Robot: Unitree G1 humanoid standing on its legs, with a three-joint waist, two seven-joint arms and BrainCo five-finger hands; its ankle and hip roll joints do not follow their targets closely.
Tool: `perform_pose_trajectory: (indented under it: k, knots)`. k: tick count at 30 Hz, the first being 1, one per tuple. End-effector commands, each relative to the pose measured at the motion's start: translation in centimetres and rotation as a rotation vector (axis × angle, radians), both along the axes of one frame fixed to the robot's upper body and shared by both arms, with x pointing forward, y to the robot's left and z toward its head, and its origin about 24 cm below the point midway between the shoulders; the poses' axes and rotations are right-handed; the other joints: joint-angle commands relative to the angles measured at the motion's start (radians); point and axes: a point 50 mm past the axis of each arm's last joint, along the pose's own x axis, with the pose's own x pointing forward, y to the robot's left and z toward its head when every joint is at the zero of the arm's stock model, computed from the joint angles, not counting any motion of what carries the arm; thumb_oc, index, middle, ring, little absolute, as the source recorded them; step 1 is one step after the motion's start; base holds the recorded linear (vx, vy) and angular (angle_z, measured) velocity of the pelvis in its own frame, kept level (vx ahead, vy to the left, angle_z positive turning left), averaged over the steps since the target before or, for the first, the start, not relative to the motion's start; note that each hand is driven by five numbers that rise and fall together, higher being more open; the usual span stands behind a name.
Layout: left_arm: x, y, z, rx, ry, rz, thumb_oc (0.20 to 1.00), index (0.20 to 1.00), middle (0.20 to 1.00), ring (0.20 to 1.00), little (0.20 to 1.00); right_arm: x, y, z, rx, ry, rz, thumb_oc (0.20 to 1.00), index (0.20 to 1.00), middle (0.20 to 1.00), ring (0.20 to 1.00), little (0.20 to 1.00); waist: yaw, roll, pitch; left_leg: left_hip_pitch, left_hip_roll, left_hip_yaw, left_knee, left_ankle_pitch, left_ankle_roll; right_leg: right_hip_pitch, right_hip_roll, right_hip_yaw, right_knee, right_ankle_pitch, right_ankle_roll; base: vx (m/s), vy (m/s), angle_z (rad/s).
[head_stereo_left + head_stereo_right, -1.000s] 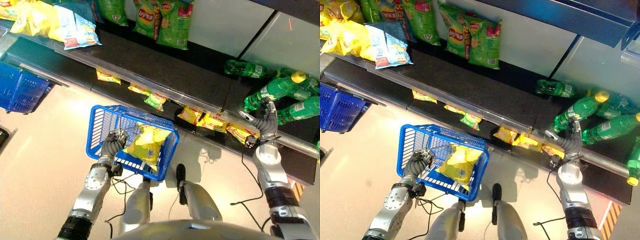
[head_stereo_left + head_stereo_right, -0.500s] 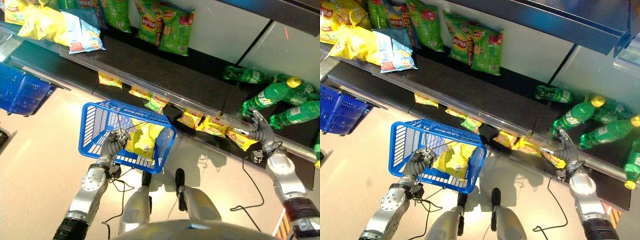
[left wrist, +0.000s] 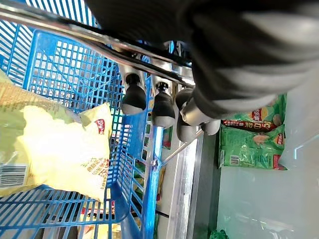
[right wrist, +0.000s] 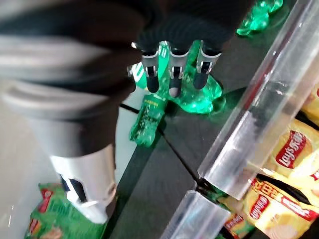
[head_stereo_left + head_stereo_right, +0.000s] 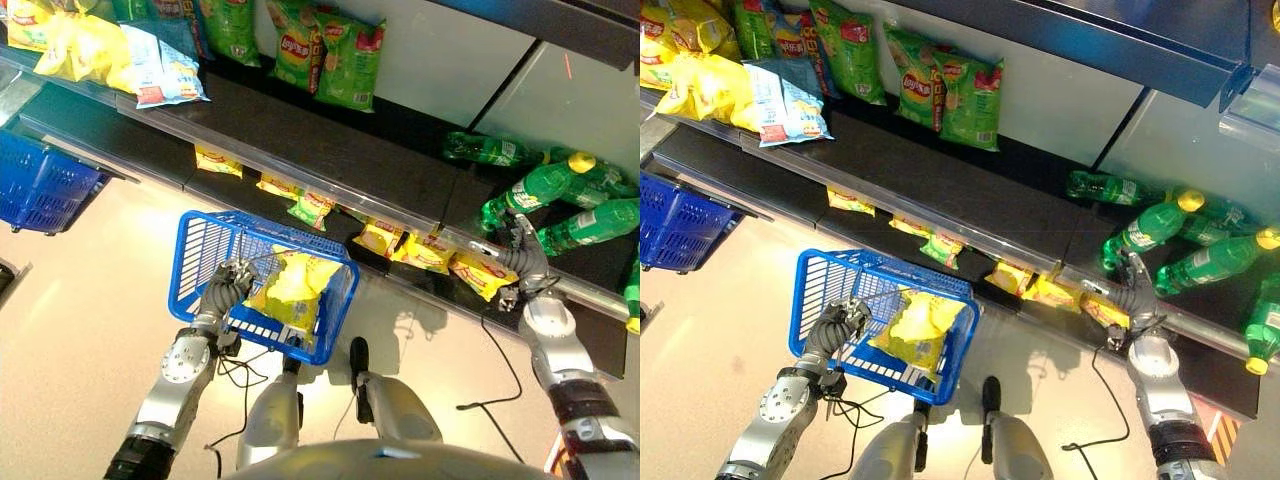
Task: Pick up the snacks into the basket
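Right hand [image 5: 522,255] at shelf edge, empty.

Over last half second, hovered by yellow chip bags [image 5: 430,250] on lower shelf, mid-right; no pick made yet. Fingers straight, apart, touching nothing, by green bottles [image 5: 560,180]. Left hand [image 5: 228,287] curled round handle of blue basket [image 5: 205,245], lower left; yellow chip bag [image 5: 290,290] already inside.
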Motion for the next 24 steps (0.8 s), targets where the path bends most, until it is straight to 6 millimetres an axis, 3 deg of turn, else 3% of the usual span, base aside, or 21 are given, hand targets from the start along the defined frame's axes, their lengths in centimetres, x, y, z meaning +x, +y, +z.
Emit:
perform_pose_trajectory:
  k: [1,14,24]
  knots:
    - [0.9,-1.2,7.0,-0.081,-0.368,-0.051,0.200,0.200,0.200,0.200,0.200,1.4,-0.8,2.8,-0.001,-0.126,-0.065,1.000,1.000,1.000,1.000,1.000,0.017,-0.033,-0.059,-0.027,-0.072,-0.013,0.130,-0.155,0.034,-0.058,-0.054,0.044,0.007,0.015,0.097,0.00,0.000,0.00]
    - [1.2,-1.3,7.5,-0.095,-0.390,-0.027,0.200,0.200,0.200,0.200,0.200,3.5,0.8,5.1,0.091,-0.248,-0.124,1.000,1.000,1.000,1.000,1.000,0.021,-0.019,-0.041,-0.058,-0.078,0.005,0.154,-0.160,0.040,-0.089,-0.055,0.058,0.024,0.019,0.096,-0.01,0.004,-0.03]
    - [1.3,-1.1,7.8,-0.092,-0.404,-0.002,0.200,0.200,0.200,0.200,0.200,3.3,1.2,4.5,0.127,-0.236,-0.133,1.000,1.000,1.000,1.000,1.000,0.016,-0.019,-0.035,-0.069,-0.081,0.012,0.165,-0.163,0.043,-0.099,-0.055,0.064,0.029,0.021,0.096,0.00,0.002,-0.03]
